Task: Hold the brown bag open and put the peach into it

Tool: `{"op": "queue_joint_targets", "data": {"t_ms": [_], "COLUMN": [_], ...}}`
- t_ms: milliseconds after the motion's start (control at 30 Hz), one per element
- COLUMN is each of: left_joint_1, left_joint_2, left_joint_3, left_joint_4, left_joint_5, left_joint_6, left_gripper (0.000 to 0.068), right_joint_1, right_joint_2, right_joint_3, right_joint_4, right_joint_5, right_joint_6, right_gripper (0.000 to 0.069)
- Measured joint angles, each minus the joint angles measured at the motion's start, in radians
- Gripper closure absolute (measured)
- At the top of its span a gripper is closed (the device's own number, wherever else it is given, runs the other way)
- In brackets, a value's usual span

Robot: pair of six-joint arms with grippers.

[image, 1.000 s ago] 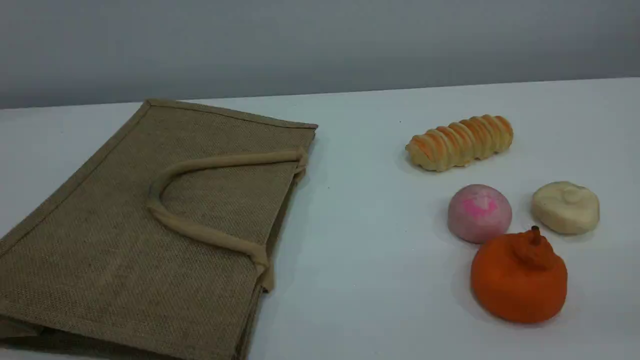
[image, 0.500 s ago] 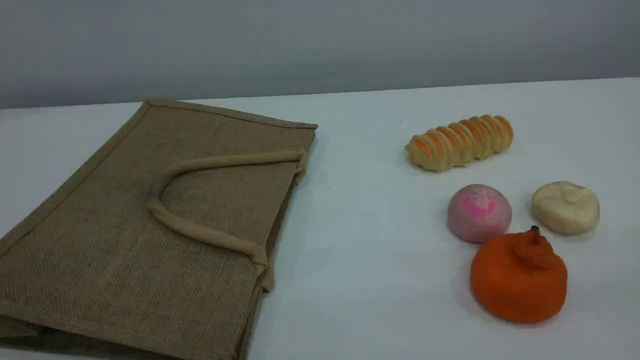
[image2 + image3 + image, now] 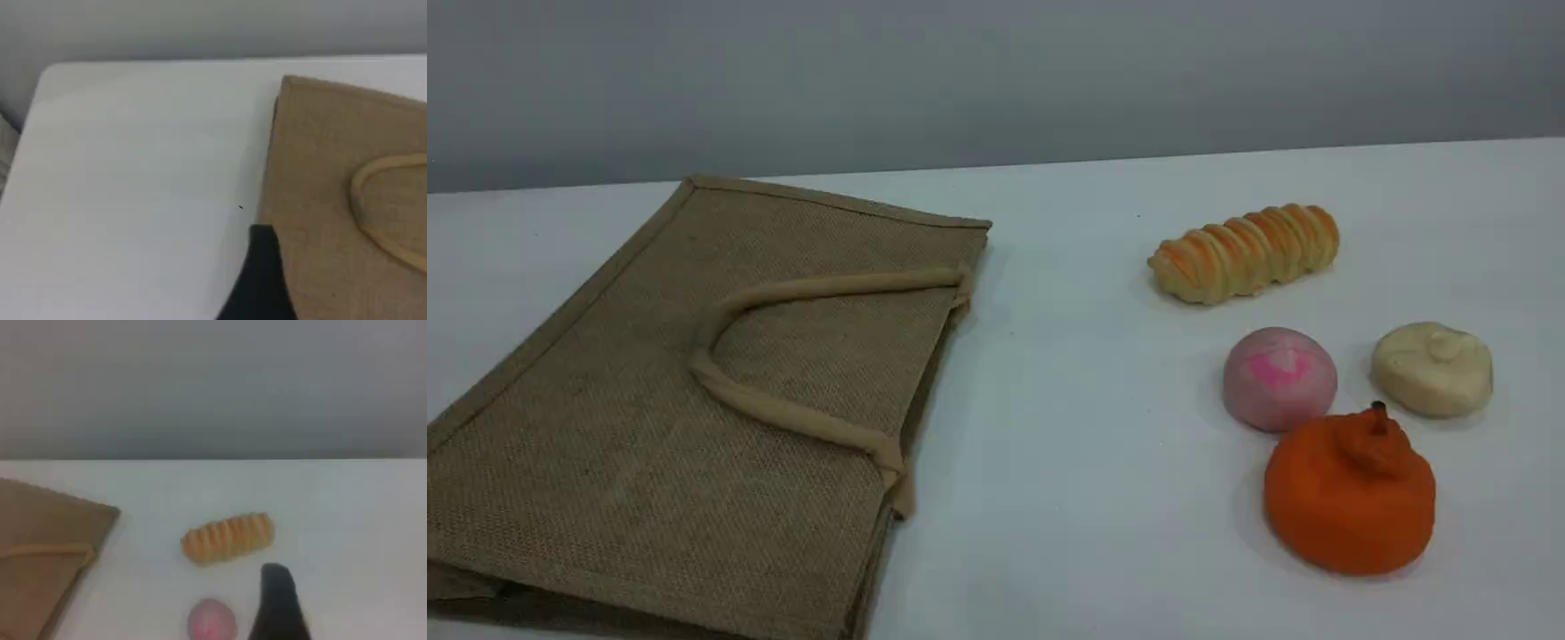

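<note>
Brown jute makes up the brown bag [image 3: 676, 418], a big woven tote lying flat at 9 o'clock on the white table [image 3: 1067, 462]. Its mouth faces 3 o'clock and is pressed shut. One beige rope handle [image 3: 783, 413] lies curled on top of it.

The peach [image 3: 1279, 378] is a small pink ball with a bright pink spot. It sits at 3 o'clock, well apart from the bag. An orange stemmed fruit [image 3: 1350, 493] touches it at 5 o'clock. A cream bun [image 3: 1432, 368] is just beside it, and a striped bread roll [image 3: 1243, 252] lies at 12 o'clock from it.

No arm shows in the scene view. The left gripper [image 3: 263, 283] hangs high above the table, still away from the bag, its fingers spread wide with nothing in them. The right gripper [image 3: 280, 603] hangs high too, well away from the peach. Only one dark fingertip shows, so I cannot tell if its fingers are apart or together. It holds nothing.

The job looks like it has not begun. I think the left gripper should pick up the top handle or top edge only, and lift it up so the mouth opens wide. The right gripper should come straight down on the peach and not bump the orange fruit.

No words or labels can be read on anything.
</note>
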Motion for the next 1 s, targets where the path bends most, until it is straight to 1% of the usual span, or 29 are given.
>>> {"op": "queue_joint_targets", "data": {"t_ms": [133, 233, 400, 567, 600, 700, 800, 1000], "left_joint_1": [0.0, 0.0, 0.0, -0.009, -0.015, -0.04, -0.082, -0.17], "left_joint_2": [0.251, 0.428, 0.697, 0.906, 0.935, 0.988, 1.011, 1.072], "left_joint_3": [-0.126, -0.206, -0.315, -0.366, -0.366, -0.366, -0.366, -0.366], "left_joint_4": [-0.006, -0.021, -0.043, -0.064, -0.071, -0.057, -0.06, -0.058], "left_joint_5": [0.009, 0.013, 0.013, -0.016, -0.026, -0.08, -0.115, -0.149], "left_joint_6": [0.0, 0.0, 0.003, 0.004, 0.004, 0.004, 0.002, -0.066], "left_gripper": [0.0142, 0.0142, 0.0142, 0.0142, 0.0142, 0.0142, 0.0142, 0.0155], "right_joint_1": [0.0, 0.0, 0.0, 0.0, 0.0, 0.0, 0.0, 0.0], "right_joint_2": [0.142, 0.231, 0.36, 0.47, 0.488, 0.532, 0.554, 0.555], "right_joint_3": [-0.068, -0.097, -0.12, -0.12, -0.12, -0.12, -0.12, -0.12], "right_joint_4": [-0.025, -0.031, -0.032, -0.064, -0.064, -0.061, -0.06, -0.059], "right_joint_5": [-0.036, -0.053, -0.116, -0.127, -0.134, -0.15, -0.149, -0.149], "right_joint_6": [-0.002, -0.002, -0.002, -0.001, -0.001, -0.001, 0.0, 0.002], "right_gripper": [0.0267, 0.0267, 0.0267, 0.0267, 0.0267, 0.0267, 0.0267, 0.0267]}}
